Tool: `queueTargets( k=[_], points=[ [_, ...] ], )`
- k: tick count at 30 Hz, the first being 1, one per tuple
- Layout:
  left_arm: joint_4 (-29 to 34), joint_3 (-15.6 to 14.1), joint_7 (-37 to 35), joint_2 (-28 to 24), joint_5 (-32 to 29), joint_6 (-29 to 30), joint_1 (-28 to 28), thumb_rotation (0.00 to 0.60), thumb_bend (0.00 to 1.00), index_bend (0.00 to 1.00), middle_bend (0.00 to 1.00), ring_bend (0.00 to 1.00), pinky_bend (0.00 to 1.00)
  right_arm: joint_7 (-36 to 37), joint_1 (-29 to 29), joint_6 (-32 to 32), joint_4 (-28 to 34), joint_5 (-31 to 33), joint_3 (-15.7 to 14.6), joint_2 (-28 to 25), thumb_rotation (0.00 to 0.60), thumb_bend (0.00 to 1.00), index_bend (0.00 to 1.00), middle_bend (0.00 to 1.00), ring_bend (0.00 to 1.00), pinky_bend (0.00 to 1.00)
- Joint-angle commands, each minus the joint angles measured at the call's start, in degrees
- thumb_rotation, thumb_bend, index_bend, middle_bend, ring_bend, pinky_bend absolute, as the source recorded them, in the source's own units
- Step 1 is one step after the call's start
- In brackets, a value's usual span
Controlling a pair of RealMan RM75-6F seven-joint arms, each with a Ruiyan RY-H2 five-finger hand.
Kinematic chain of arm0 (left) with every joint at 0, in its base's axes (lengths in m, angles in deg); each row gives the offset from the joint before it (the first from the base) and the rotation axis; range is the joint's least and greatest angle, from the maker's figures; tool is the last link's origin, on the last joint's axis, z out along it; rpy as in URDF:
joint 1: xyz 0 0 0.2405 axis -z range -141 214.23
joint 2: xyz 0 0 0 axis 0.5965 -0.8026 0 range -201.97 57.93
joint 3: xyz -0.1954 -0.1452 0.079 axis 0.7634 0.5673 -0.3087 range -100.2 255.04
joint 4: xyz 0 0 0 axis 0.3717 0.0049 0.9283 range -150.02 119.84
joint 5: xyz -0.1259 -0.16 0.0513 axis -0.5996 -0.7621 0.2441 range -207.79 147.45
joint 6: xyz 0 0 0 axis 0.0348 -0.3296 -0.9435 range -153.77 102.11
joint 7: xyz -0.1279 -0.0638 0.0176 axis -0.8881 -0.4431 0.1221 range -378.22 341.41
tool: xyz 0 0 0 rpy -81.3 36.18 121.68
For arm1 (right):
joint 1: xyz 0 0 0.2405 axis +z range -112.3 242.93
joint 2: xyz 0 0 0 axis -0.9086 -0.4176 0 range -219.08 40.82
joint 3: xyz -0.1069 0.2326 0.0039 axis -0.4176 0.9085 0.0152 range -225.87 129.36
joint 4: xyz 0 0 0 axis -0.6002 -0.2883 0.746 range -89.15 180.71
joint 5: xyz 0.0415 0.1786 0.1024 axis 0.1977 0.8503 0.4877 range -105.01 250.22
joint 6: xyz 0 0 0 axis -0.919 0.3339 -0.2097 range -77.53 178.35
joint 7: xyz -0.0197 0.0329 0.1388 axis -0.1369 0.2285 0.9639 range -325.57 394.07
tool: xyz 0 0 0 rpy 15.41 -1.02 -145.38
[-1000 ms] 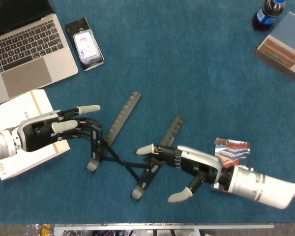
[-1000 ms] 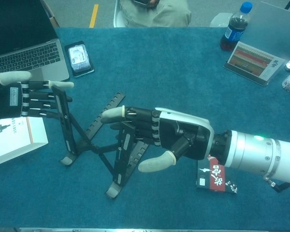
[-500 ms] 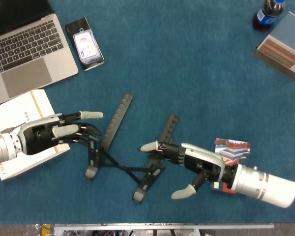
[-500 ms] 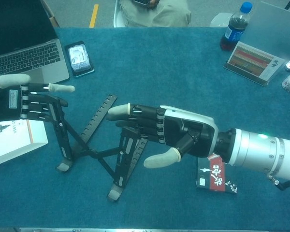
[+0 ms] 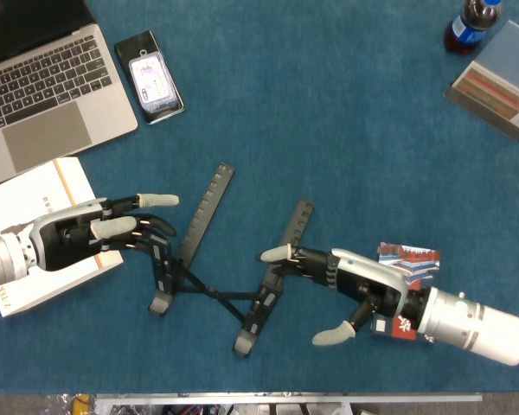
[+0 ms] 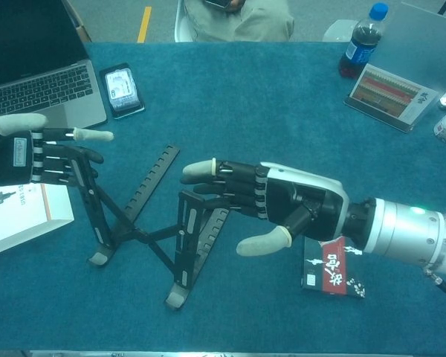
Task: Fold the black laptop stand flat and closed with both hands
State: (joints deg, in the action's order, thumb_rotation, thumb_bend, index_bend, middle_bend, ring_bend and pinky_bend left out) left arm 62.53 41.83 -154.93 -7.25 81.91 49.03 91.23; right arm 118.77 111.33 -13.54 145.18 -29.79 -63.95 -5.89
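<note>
1. The black laptop stand (image 5: 216, 259) lies near the front middle of the blue surface (image 5: 346, 130), between the two hands. It is still spread open: two notched arms point away from the robot, joined by crossed struts, with hooked feet at the near ends.

2. The left hand (image 5: 86, 235) has its fingers apart, and their tips rest against the stand's left arm near its raised upper end; it braces rather than grips, as far as both views show.

3. The right hand (image 6: 282, 204) is open too, fingers stretched toward the right arm of the stand, tips at or just touching it, thumb hanging free below. It holds nothing.

4. I judge the stand to be light, rigid bars on stiff hinges. It probably slides on the cloth if pushed from one side only, so both arms need pressing inward together.

5. The best hold looks to be on the outer edges of the two long arms, near the struts' joints, keeping fingers out of the scissoring crossing.

6. Readable writing is scarce. The red and black packet (image 6: 328, 268) by the right wrist bears characters too small to make out. The phone (image 5: 152, 76), the white booklet (image 5: 35, 194), the bottle (image 5: 470, 22) and the striped box (image 5: 495, 88) show nothing legible.
</note>
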Motion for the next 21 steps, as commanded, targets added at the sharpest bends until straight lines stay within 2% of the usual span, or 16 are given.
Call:
queueTargets(
  k=[1, 21],
  points=[
    [-0.03, 0.02, -0.10, -0.01, -0.07, -0.04, 0.06, 0.400, 0.25, 0.12, 0.30, 0.26, 0.27, 0.41, -0.15, 0.06, -0.53, -0.11, -0.15, 0.41, 0.600, 0.07, 0.13, 0.08, 0.00, 0.05],
    [0.09, 0.02, 0.01, -0.86, -0.75, -0.72, 0.11, 0.400, 0.25, 0.12, 0.30, 0.26, 0.27, 0.59, 0.02, 1.35, -3.89, -1.12, -0.82, 4.44, 0.600, 0.07, 0.13, 0.08, 0.00, 0.05]
  ],
)
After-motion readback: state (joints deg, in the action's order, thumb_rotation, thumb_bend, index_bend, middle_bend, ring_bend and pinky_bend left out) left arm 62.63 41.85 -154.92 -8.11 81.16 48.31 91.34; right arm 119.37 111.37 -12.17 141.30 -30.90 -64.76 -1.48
